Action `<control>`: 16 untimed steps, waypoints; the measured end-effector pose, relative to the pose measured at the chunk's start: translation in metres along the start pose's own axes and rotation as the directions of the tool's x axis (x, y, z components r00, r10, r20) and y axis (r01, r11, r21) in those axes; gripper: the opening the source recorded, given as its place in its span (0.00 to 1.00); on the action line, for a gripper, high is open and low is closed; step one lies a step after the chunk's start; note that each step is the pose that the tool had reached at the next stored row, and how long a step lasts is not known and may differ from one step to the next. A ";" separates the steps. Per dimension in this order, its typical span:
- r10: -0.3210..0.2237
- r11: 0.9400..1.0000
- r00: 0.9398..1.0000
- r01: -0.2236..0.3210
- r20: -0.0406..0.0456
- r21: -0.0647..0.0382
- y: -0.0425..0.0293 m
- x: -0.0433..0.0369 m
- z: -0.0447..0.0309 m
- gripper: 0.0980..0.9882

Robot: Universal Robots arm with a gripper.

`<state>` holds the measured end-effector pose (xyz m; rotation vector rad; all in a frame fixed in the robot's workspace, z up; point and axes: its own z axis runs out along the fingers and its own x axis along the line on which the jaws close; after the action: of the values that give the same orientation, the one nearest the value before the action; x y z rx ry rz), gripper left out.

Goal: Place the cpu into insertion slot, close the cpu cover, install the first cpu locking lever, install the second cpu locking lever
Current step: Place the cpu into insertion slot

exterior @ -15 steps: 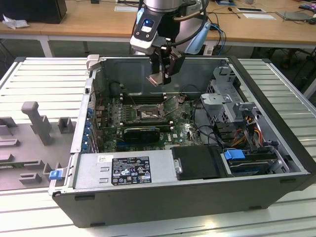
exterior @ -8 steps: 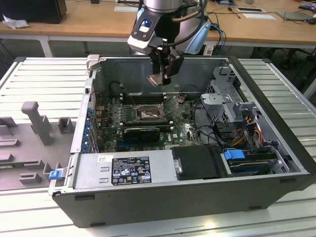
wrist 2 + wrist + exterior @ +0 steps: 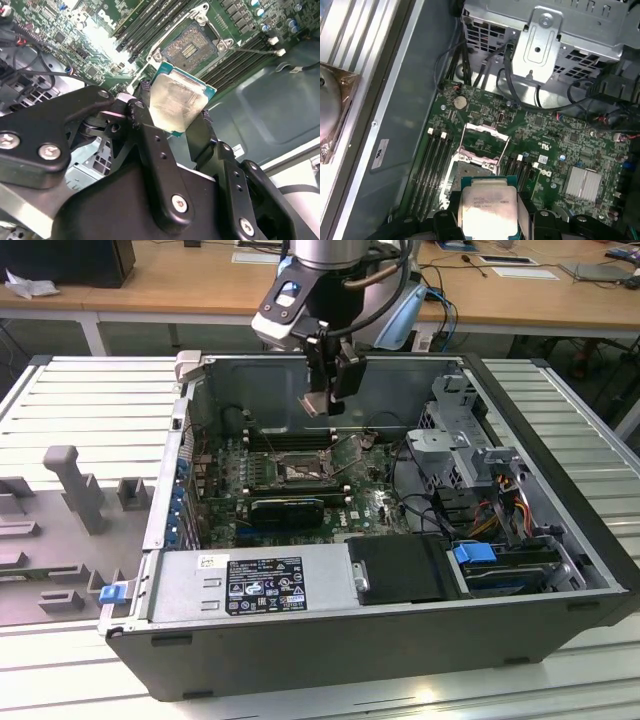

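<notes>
My gripper (image 3: 322,398) hangs over the open computer case, shut on the cpu (image 3: 315,403), a pale silver square chip on a green base. In both wrist views the cpu (image 3: 177,102) (image 3: 487,210) lies roughly flat between the black fingers (image 3: 147,132), above the board and apart from it. The insertion slot (image 3: 300,472) (image 3: 192,47) lies below on the green motherboard, its dark centre with gold contacts bare. The cpu cover (image 3: 484,142) stands flipped open at the right side of the insertion slot (image 3: 470,172) in the exterior view, with board showing through its window.
Long black memory slots (image 3: 285,440) flank the socket. A metal drive cage (image 3: 460,440) with loose cables stands at the exterior view's right. A power supply (image 3: 260,585) fills the case front. A finned heatsink (image 3: 582,182) sits on the board. Case walls enclose everything.
</notes>
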<state>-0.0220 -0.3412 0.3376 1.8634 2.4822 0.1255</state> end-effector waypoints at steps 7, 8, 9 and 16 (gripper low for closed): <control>0.045 0.999 0.999 -0.045 0.004 -0.001 -0.0007 0.0000 0.0043 0.48; 0.052 0.999 0.999 -0.052 0.004 -0.001 -0.0008 0.0000 0.0052 0.48; 0.056 0.998 0.998 -0.056 0.005 -0.001 -0.0009 0.0000 0.0058 0.48; 0.133 0.991 0.991 -0.133 0.010 0.000 -0.0022 0.0000 0.0174 0.48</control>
<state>-0.0228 -0.3411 0.3201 2.0239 2.3503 0.1183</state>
